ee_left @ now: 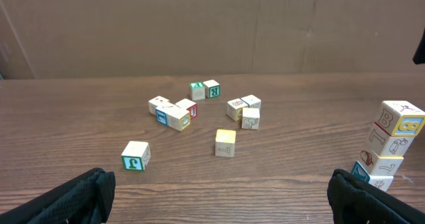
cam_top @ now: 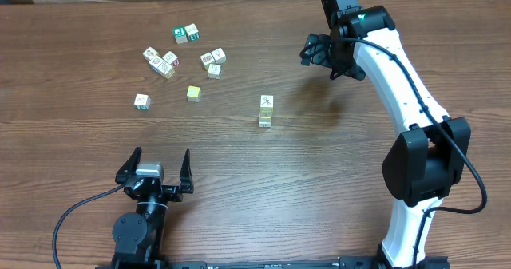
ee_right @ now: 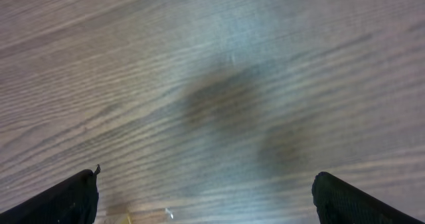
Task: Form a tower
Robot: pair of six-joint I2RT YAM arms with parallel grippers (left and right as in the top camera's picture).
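The table [cam_top: 319,181] is overhung at its far right by the right gripper [cam_top: 308,52], whose jaws are spread wide and empty, and at its near edge by the left gripper [cam_top: 157,159], likewise released and empty. The tower [cam_top: 266,109] is stood upright near the table's middle, well apart from the 2 grippers. The loose cubes [cam_top: 172,61] are scattered beyond it to the left.

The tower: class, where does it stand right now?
In the overhead view the tower stands near mid-table, apart, right of the loose cubes, left of the right claw.
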